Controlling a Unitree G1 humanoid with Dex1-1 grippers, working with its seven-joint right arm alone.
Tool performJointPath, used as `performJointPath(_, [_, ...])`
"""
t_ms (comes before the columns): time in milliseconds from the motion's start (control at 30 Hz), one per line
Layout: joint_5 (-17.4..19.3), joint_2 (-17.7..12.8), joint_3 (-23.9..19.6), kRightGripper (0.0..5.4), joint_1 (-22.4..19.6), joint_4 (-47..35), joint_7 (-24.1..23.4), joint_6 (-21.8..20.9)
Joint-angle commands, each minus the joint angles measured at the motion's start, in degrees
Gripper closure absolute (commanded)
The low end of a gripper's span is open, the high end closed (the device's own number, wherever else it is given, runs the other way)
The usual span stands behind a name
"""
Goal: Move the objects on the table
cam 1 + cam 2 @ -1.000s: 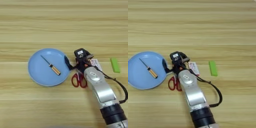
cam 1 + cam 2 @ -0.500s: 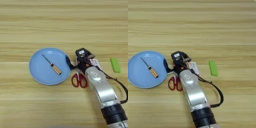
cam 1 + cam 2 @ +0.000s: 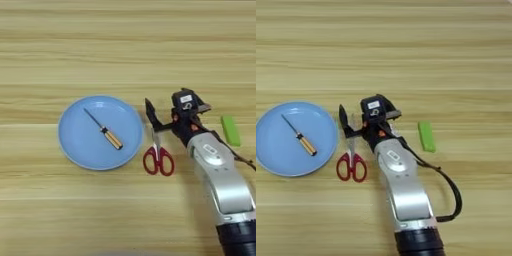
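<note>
Hovering spread and empty over the scissors (image 3: 158, 152), the claw (image 3: 162, 116) leaves only the screwdriver (image 3: 105, 131) plated (image 3: 75, 150), green block (image 3: 230, 130) waiting.

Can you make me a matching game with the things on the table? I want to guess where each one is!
Things:
1. screwdriver
2. scissors
3. green block
4. plate

Places:
A. lying alone to the right of the arm
B. furthest left on the table
C. lying inside the plate
D. between the plate and the arm, red handles toward the robot

Pairs: 1-C, 2-D, 3-A, 4-B
</note>
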Motion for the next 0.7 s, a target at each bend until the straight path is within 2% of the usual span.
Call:
performJointPath(33, [1.1, -1.9, -3.0, 0.03, -0.8, -2.2, 0.1, -3.5])
performJointPath(367, [0.9, -3.2, -4.7, 0.03, 1.8, 4.1, 0.4, -6.8])
performJointPath(700, [1.3, -2.9, -5.5, 0.03, 1.2, 10.8, -0.1, -8.9])
